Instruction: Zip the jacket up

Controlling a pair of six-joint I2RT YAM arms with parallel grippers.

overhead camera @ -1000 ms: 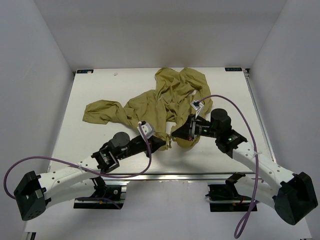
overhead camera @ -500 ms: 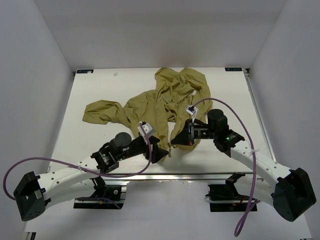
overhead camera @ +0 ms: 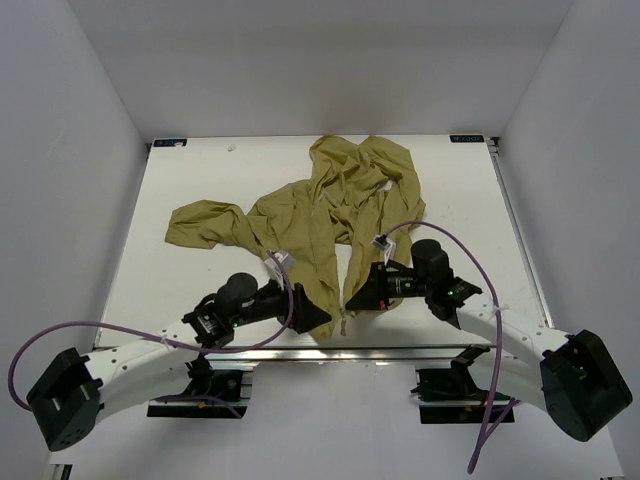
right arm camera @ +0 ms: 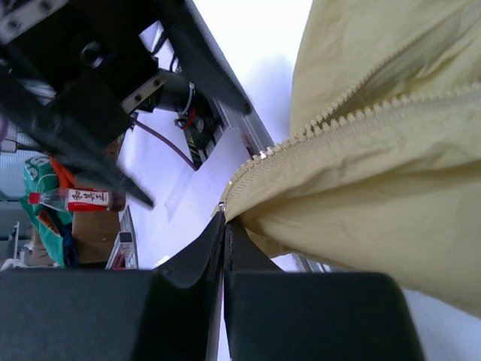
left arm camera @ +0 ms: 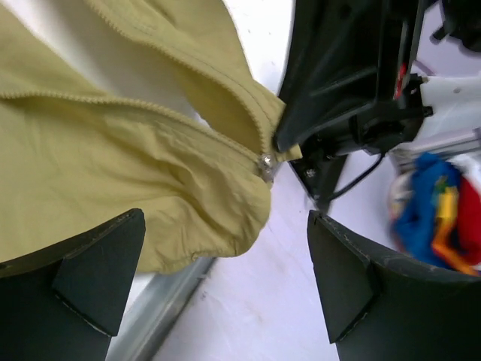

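The olive jacket lies wrinkled on the white table, its open front running toward the near edge. My right gripper is shut on the jacket's bottom corner at the end of the zipper teeth; in the right wrist view its gripper pinches that tip of fabric. My left gripper stands wide open just to the left, touching no cloth. In the left wrist view its gripper frames the hem and the metal zipper slider, both farther out than the fingers.
One sleeve trails to the left. The table's metal near rail runs right below both grippers. White walls enclose the left, back and right sides. Purple cables loop off each arm.
My left gripper has opened, let go of the jacket's hem and drawn back toward the near left. My right gripper, still shut, has pulled the hem corner toward the near edge.
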